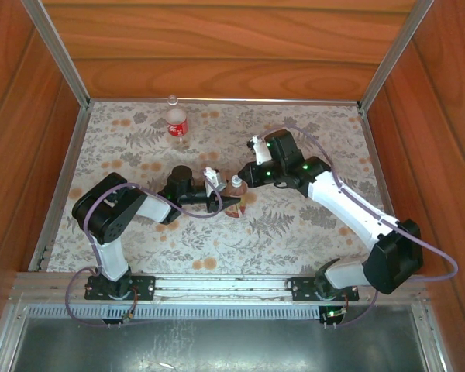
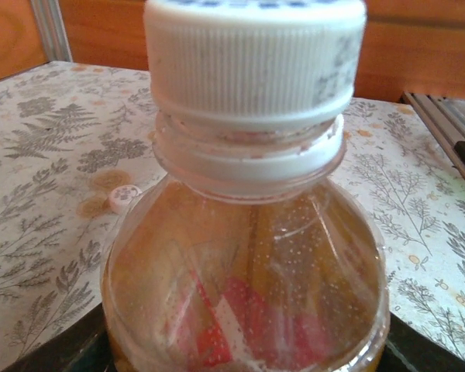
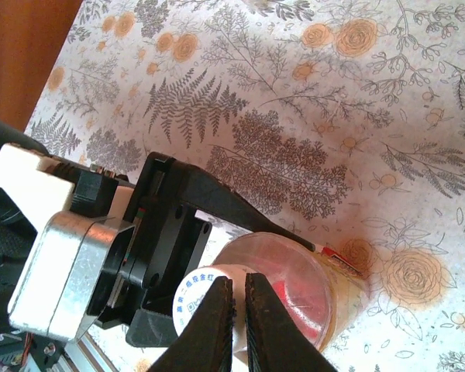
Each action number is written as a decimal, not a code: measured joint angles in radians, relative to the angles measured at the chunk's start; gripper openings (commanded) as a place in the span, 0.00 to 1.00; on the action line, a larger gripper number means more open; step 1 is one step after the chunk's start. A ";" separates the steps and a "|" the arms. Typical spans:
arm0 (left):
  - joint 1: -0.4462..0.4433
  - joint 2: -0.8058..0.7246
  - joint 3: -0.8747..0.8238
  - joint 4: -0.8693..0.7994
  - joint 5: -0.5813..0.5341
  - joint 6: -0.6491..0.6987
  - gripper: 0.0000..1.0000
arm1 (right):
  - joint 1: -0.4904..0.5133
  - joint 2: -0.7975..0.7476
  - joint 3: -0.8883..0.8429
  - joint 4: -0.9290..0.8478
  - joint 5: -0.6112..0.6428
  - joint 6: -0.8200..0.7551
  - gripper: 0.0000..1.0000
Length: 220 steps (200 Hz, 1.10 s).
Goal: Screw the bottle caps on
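Currently the left gripper (image 1: pixel 226 200) is clamped around the body of the amber bottle (image 2: pixel 244 302), which stands upright near the middle of the table (image 2: pixel 46 155). A seated cap (image 2: pixel 252 62) rests on its neck with the ring below it exposed (so the thread is probably not run fully down). The right gripper (image 3: pixel 239 302) hangs at that cap with its fingers drawn almost together, only a thin slit between them. They lie beside the cap rather than around it, and contact cannot be confirmed.

Probable faults from this state:

1. Slip. Fingers that do not straddle the cap cannot pass torque to it and would skate off its ribbed side.
2. Cross-threading. Turning a cap that sits slightly tilted would jam it.
3. Tipping. An off-centre downward push could twist the bottle in the left hold.
4. Collision. A loose cap (image 2: pixel 125 198) lies on the table beyond the bottle, and the red-labelled bottle (image 1: pixel 177 125) stands well apart at the far edge. A wide arm sweep could knock either.
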 measured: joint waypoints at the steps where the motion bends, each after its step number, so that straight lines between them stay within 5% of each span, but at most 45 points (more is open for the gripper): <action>1: 0.000 0.000 0.000 0.000 0.001 0.000 0.57 | 0.000 -0.001 -0.001 0.000 0.000 0.000 0.11; 64: 0.000 0.001 0.000 0.000 0.000 -0.011 0.57 | 0.006 -0.047 -0.027 -0.040 -0.082 0.013 0.19; 108: 0.000 -0.001 -0.001 0.000 -0.006 -0.007 0.57 | 0.010 -0.083 -0.019 -0.082 -0.092 -0.058 0.65; 147: 0.000 -0.060 -0.054 -0.025 -0.032 0.074 0.57 | 0.011 -0.136 0.035 -0.182 -0.059 -0.362 0.77; 220: -0.011 -0.190 -0.097 -0.187 -0.066 0.234 0.57 | 0.106 -0.059 0.297 -0.509 -0.014 -1.024 0.71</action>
